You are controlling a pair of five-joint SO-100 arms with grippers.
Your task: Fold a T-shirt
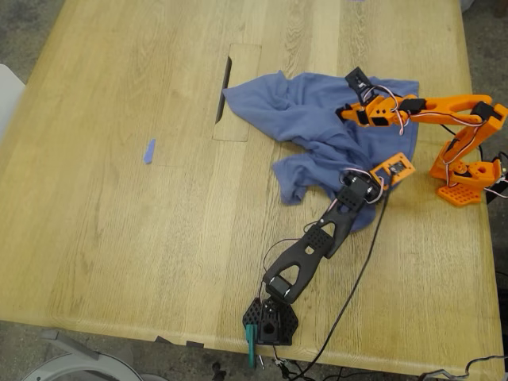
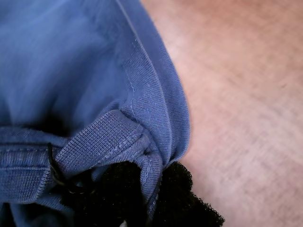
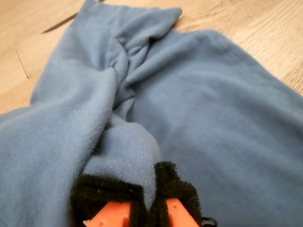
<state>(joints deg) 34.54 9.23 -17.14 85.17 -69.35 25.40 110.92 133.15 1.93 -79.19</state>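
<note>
Wooden worktop (image 1: 119, 198), with the blue T-shirt (image 1: 317, 119) crumpled toward the exterior view's right.
Each end effector, my first (image 2: 151, 182) and second (image 3: 154, 196), seems clamped on a fabric fold; uneven pulling could twist it or slip a thin pinch.

A light oak-grain counter (image 1: 119, 238) is filling most of the exterior view, its planks running lengthwise and even, diffuse light lying across it with no hard shadows. A rectangular inset panel (image 1: 238, 95) with a dark slot along one edge is sitting flush in the surface near the middle, and a small blue tape scrap (image 1: 148, 151) is lying toward the exterior view's left. Grey speckled floor (image 1: 24, 36) is showing beyond the counter's corners.
</note>
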